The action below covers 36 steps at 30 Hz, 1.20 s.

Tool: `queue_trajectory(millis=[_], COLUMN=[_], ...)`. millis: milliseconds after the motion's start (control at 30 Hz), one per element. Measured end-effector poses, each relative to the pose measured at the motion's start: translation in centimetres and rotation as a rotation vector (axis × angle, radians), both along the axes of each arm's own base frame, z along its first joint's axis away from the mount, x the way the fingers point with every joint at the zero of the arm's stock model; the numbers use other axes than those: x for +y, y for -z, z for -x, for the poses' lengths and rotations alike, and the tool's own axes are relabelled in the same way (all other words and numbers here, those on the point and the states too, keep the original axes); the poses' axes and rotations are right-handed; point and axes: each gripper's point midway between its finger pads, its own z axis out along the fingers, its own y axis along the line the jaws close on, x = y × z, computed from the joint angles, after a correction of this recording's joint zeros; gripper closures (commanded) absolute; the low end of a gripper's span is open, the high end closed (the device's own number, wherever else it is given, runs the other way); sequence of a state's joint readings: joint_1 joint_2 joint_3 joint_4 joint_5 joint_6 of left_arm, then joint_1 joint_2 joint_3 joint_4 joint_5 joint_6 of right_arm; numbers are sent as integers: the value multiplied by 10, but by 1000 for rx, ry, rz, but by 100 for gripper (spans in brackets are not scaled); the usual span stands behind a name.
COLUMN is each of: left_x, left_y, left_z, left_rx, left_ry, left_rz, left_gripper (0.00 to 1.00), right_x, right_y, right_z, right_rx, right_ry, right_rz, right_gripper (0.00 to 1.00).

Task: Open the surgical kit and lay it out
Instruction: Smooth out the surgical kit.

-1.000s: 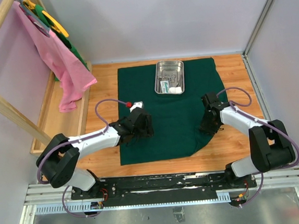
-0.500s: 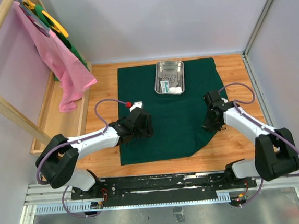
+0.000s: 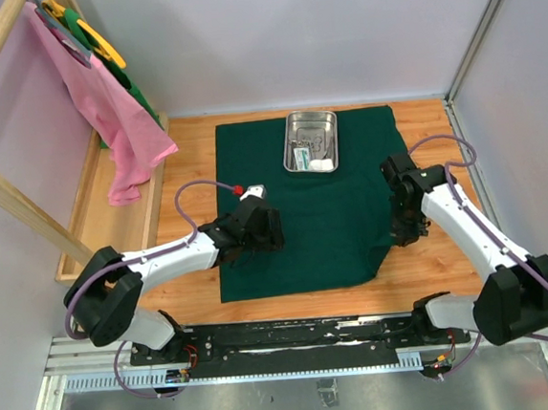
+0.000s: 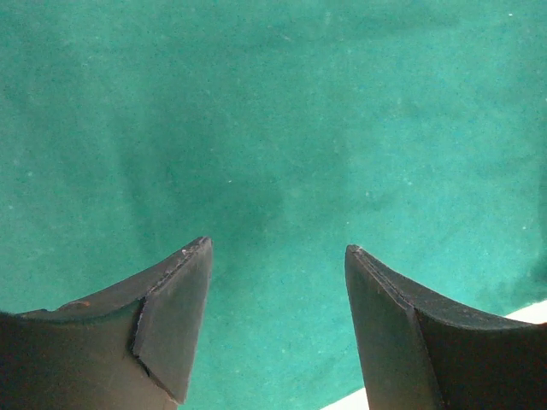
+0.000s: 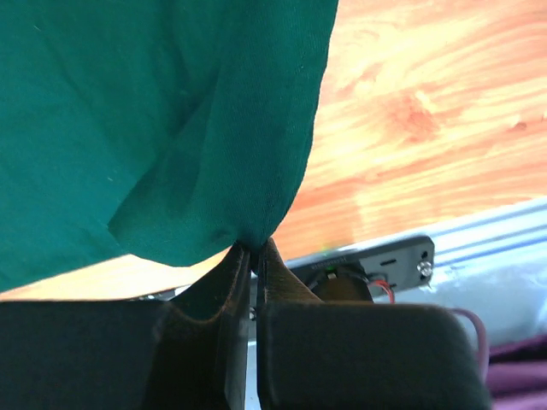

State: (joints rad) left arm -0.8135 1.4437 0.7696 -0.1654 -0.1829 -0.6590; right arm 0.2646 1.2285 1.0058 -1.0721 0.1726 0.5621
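1. The cloth (image 3: pixel 303 212) lay spread on the table (image 3: pixel 432 143). The tray (image 3: pixel 289 146) stood at its far edge with instruments and white items inside.
2. Within the last second, the right gripper (image 5: pixel 252 252) had closed on the cloth's near right corner. Its arm had swung outward, lifting that corner. This probably served to draw the last fold flat, while the tray's contents remained to be laid out.
3. The right fingers (image 5: pixel 282 282) were pressed together, pinching a gathered fold of hem.
4. The left gripper (image 4: pixel 278 256) stood well open over the cloth's left part and held nothing. Contact with the cloth could not be judged.
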Motion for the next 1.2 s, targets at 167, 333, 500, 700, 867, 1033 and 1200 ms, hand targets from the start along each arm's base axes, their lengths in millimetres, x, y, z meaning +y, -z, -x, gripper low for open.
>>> queue_trajectory(millis=[167,333,500,700,867,1033,1200], left_x=[-8,-13,-20,-21,-21,-16,-7], left_y=[0,-2,-6,1,4,6,5], left_z=[0,0,-3,-5,-4,-3,-5], left_rx=[5,10,6,17,21,32,28], left_ry=[20,36,51,60,62,56,30], left_rz=[25,43,53,33,26,2,-33], left_gripper=[33,34,34,34,34,32,30], right_x=[-6,-17,-34,-46,-46,-35,-16], right_y=[4,0,-28,-40,-27,-27,10], right_z=[25,45,41,12,1,-19,-44], right_rx=[152,225,225,274,376,286,185], right_ry=[-35,-28,-2,8,-37,-68,-67], right_rz=[34,83,192,286,310,223,30], right_gripper=[99,96,82,64,30,29,26])
